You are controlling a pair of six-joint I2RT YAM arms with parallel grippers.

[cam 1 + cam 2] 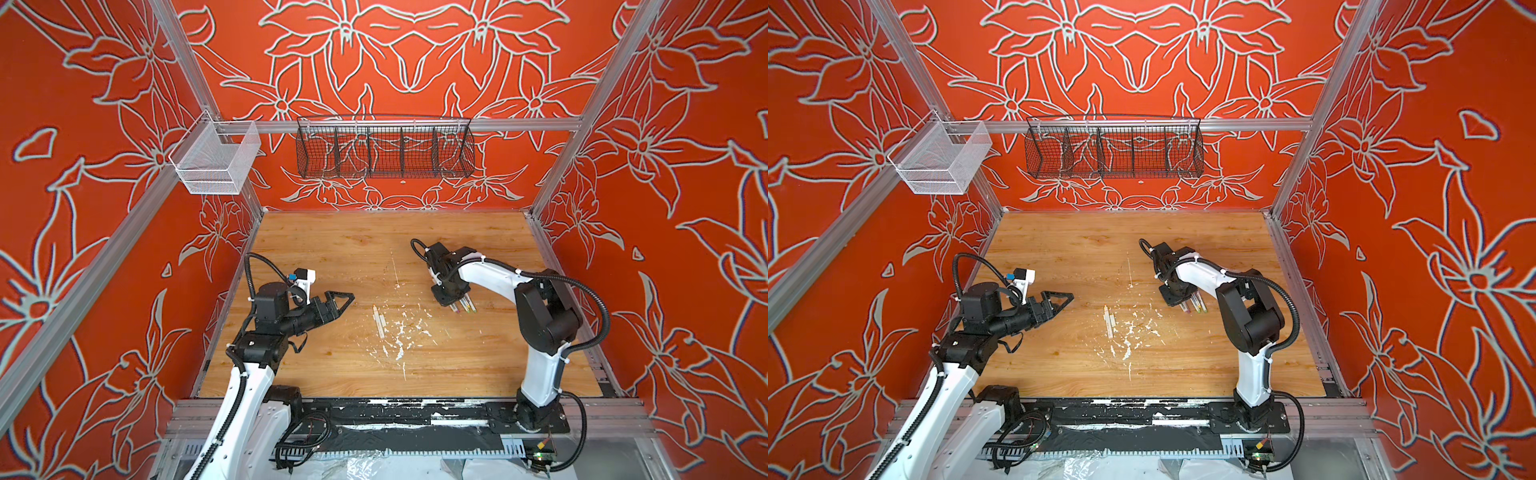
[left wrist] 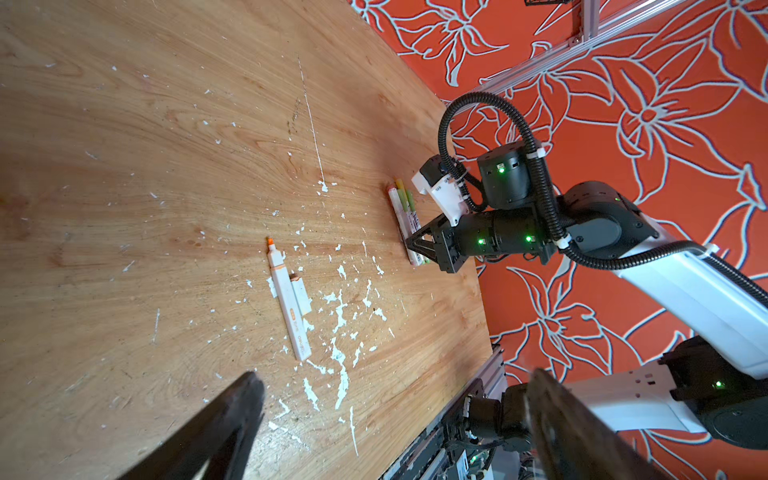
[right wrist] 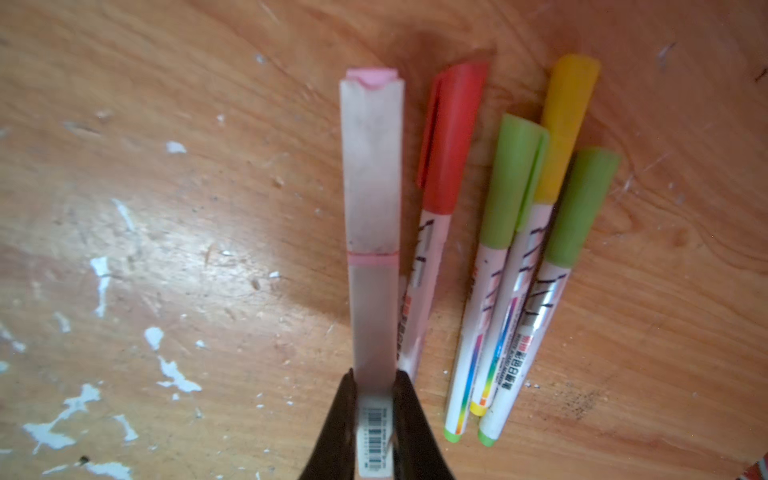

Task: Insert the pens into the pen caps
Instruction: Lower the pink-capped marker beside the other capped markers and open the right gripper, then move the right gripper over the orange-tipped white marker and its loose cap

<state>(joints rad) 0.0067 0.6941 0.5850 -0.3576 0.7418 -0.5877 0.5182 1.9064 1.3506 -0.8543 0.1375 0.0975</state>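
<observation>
Right wrist view gives us the closest look: the right claw (image 3: pixel 374 415) is clenched on the barcode end of a pink-trimmed pen (image 3: pixel 372 316), whose pale cap (image 3: pixel 371 166) is already seated. Whether that pen touches the bench (image 3: pixel 166 208) we cannot tell. Just beside it lie four capped pens (image 3: pixel 473 332): one with a red cap (image 3: pixel 453 137), then a green cap (image 3: pixel 513 178), a yellow cap (image 3: pixel 567 124) and a second green cap (image 3: pixel 582 208), the last three barrels crowded together. In both top views this group sits at 3 o'clock from the bench's middle. At 9 o'clock the left claw (image 1: pixel 340 302) hangs released, jaws spread wide with nothing between them. Near the middle, slightly toward 7 o'clock, an orange-tipped pen (image 2: pixel 286 303) lies uncapped, its tip toward 12 o'clock. Its loose cap (image 2: pixel 301 295) lies flat against the barrel on the 3 o'clock side. White paint flecks (image 2: pixel 340 374) scatter from there toward 5 o'clock.
</observation>
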